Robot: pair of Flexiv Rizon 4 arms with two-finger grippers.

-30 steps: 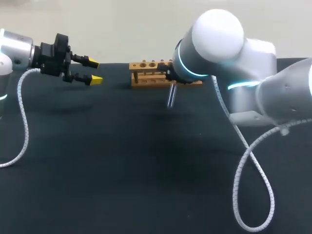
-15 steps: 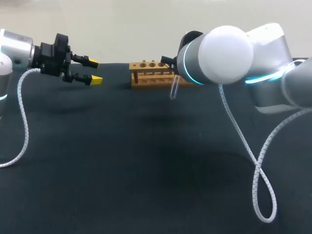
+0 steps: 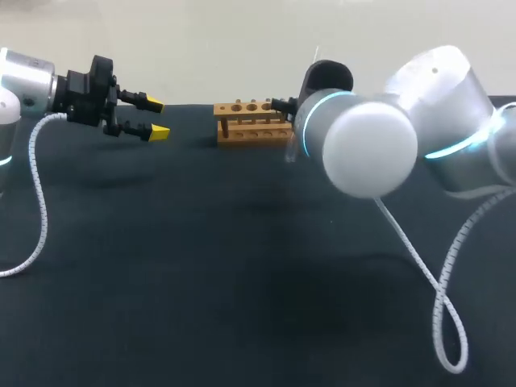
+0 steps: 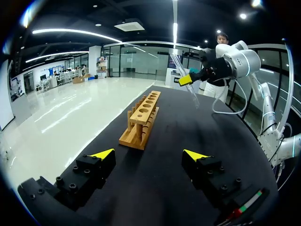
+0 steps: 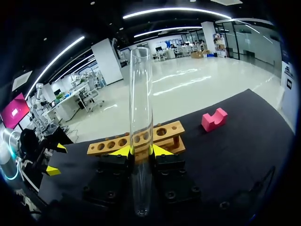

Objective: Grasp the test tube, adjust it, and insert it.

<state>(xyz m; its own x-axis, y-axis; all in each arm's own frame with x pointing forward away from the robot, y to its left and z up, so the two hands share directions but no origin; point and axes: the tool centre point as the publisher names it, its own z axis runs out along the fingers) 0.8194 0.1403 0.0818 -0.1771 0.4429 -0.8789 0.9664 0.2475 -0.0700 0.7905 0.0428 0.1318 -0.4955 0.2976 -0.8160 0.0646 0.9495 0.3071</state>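
Observation:
A clear glass test tube [image 5: 141, 94] stands upright between the yellow tips of my right gripper [image 5: 141, 151], which is shut on its lower half. Behind it stands the wooden rack [image 5: 113, 143] with a row of holes. In the head view the rack [image 3: 250, 121] stands at the table's far edge, and my right arm [image 3: 363, 137] covers its right end and most of the gripper. From the left wrist, the tube [image 4: 194, 98] hangs tilted in the air beyond the rack [image 4: 143, 117]. My left gripper [image 3: 156, 118] hovers open left of the rack, holding nothing.
A pink notched block [image 5: 214, 119] lies on the black table to the right of the rack. My right arm's white cable [image 3: 439, 298] loops over the table's right side.
My right arm has swung its elbow toward the camera and turned the wrist, carrying the tube from in front of the rack up toward its right end. The left arm has stayed still.

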